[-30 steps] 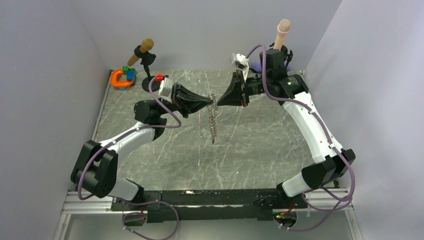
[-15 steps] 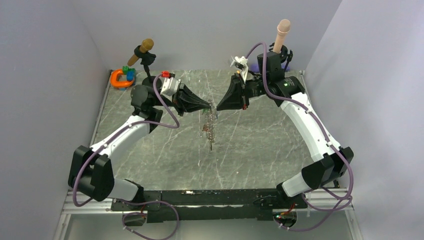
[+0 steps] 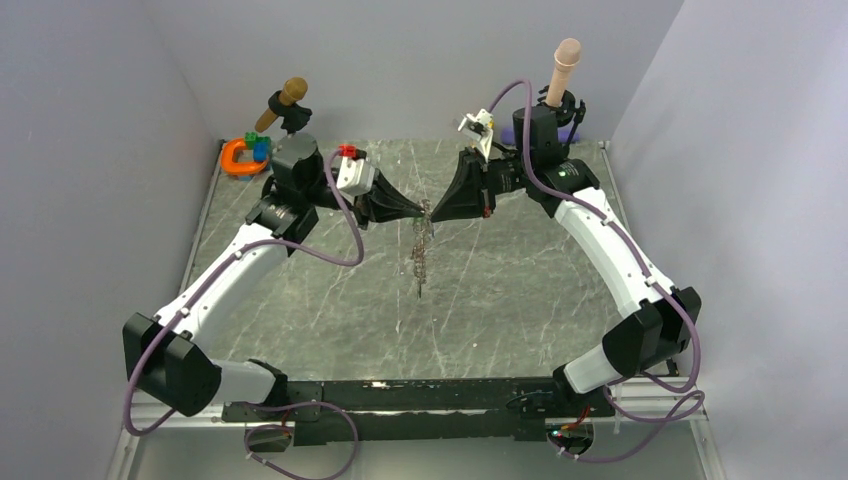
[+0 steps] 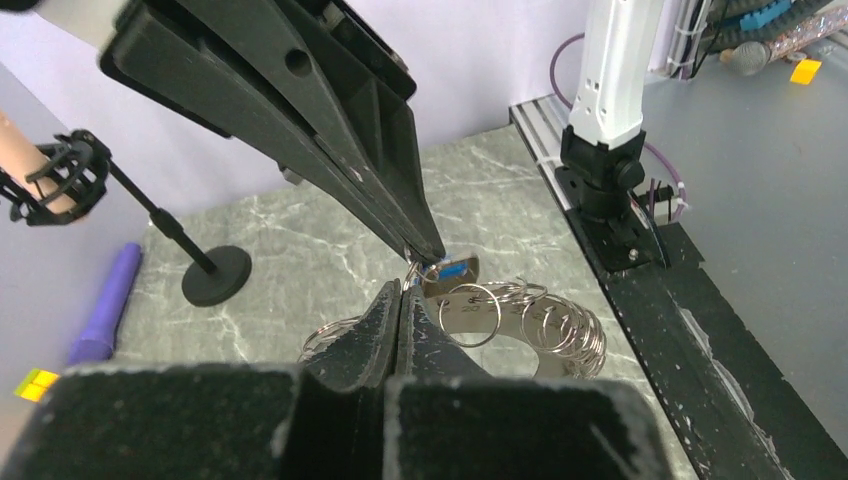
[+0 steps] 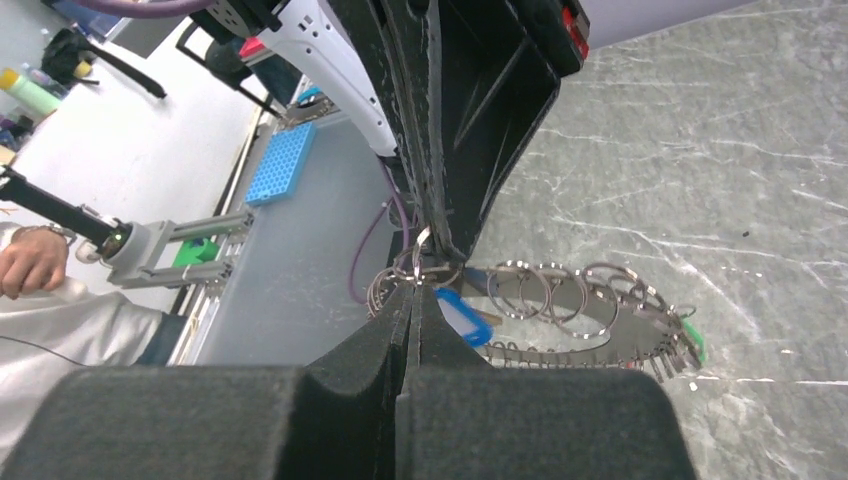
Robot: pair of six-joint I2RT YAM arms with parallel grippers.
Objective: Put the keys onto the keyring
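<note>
Soft, even light from above leaves only faint shadows on the surface (image 3: 520, 300). The overhead view is sharp. Up close, the left end effector (image 4: 402, 292) and right end effector (image 5: 413, 292) blur; the keyring (image 5: 590, 325) glints.

Keyring (image 5: 590, 325) – shiny bare metal; blue key (image 5: 462, 318) glossy plastic, tabletop (image 3: 500, 290) smooth, veined stone-look

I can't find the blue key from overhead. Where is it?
In the left wrist view, the blue key sits against the keyring where the left hand and right hand meet.
</note>
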